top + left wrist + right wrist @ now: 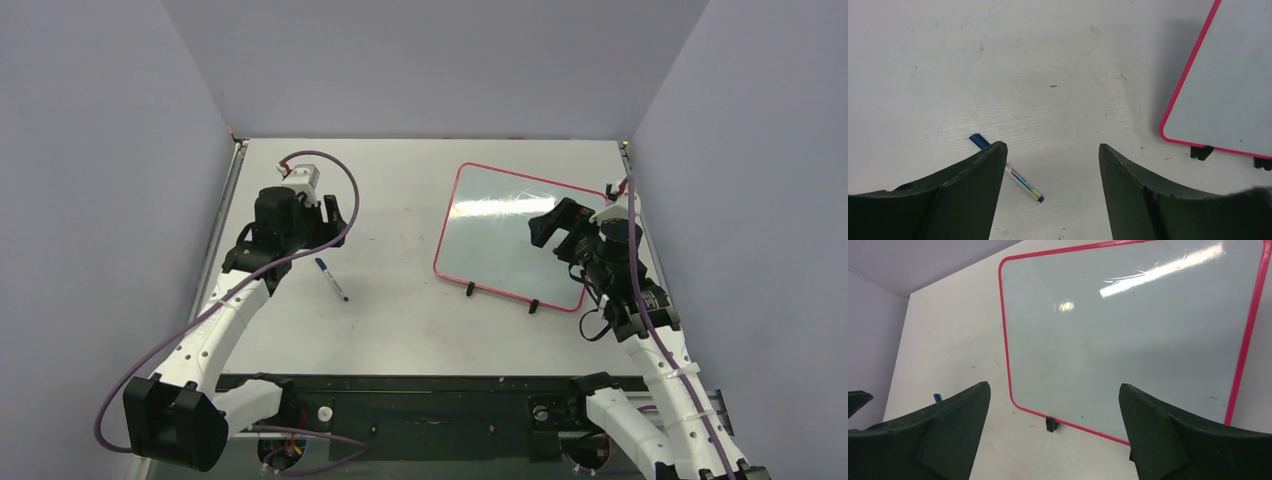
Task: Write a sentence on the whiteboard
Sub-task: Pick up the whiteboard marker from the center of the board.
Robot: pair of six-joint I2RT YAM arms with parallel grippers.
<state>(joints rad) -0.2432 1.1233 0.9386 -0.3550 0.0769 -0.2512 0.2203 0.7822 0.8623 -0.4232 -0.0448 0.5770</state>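
Spreading beneath both my arms, the white table (400, 330) is the largest thing in view, scuffed and lightly speckled, with pale walls closing it in on three sides.

Next in size is the whiteboard (500, 235), on the right half of the table and turned a little askew. Its thin pink-red frame runs round a glossy face that shows a streak of reflected light and a few tiny specks. My right wrist camera takes in most of the whiteboard (1128, 340) from above. My left wrist camera catches only its near left corner (1228, 90).

My right pincer (545, 228) hangs over the right part of the board and points across it. Its two dark fingers are spread as wide as they go around nothing, and the board's face fills the gap in the wrist view (1054, 385). My left pincer (335, 212) sits over the left half of the table, well apart from the board. It is only partly open and holds nothing, with bare table between its fingers (1050, 147).

A slim pen (331, 278) with a blue cap lies slanted on the table just near of my left pincer. In the left wrist view the pen (1023, 182) is partly hidden behind one finger.

Smallest are the board's two black feet (470, 290), on its near edge.
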